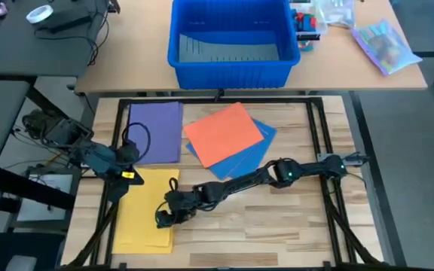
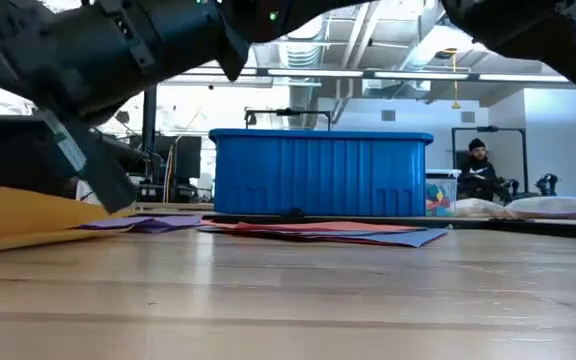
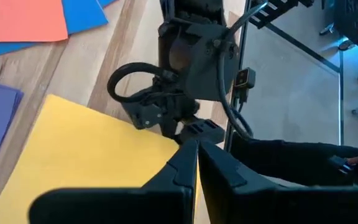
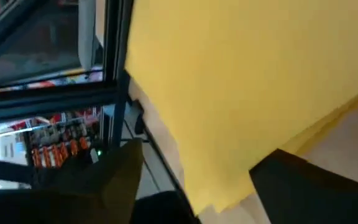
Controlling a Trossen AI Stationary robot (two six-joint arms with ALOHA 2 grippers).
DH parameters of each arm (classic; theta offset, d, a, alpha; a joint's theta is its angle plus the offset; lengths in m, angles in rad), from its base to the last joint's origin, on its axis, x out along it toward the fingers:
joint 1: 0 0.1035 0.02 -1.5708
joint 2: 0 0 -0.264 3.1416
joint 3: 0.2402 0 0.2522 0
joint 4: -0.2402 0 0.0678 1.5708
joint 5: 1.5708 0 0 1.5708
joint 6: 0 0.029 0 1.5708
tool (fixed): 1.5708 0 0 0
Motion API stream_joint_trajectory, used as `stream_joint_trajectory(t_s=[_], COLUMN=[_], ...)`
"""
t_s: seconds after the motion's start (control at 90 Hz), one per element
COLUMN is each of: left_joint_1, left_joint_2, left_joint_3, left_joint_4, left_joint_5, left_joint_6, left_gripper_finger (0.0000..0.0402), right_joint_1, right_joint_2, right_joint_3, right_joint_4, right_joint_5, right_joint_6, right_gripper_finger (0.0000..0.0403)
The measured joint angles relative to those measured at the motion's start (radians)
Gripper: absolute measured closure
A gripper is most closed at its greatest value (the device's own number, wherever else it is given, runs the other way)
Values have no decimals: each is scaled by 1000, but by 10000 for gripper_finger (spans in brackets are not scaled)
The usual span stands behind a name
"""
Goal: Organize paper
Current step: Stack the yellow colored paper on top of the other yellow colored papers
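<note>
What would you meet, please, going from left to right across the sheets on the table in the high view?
Yellow sheet and, farther back, purple sheets, which share the left side → orange sheet → blue sheet, showing from under the orange one.

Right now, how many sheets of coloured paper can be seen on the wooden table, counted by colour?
Purple flat paper sheets: at least 2
Orange flat paper sheet: 1
Blue flat paper sheet: at least 1, mostly covered by the orange one
Yellow flat paper sheet: at least 1; the right wrist view hints at a second layer
Total: at least 5
</note>
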State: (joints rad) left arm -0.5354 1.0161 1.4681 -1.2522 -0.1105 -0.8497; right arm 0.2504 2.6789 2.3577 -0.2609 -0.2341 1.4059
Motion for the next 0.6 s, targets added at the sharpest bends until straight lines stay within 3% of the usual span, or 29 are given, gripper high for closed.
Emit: stream_joint_trajectory(t_s=[0.156, 0.6], left_joint_1=[0, 0], left_joint_2=[0, 0], left_joint_3=[0, 0], left_joint_4=[-1, -45], left_joint_5=[0, -3], left_joint_6=[0, 0], left_gripper_finger=[402, 402], right_joint_1=[13, -16], right_joint_2=[-9, -10], right_joint_3=[-1, -3], right_joint_4=[-188, -170], right_joint_5=[24, 110], right_joint_6=[-21, -19], right_gripper_finger=[117, 117])
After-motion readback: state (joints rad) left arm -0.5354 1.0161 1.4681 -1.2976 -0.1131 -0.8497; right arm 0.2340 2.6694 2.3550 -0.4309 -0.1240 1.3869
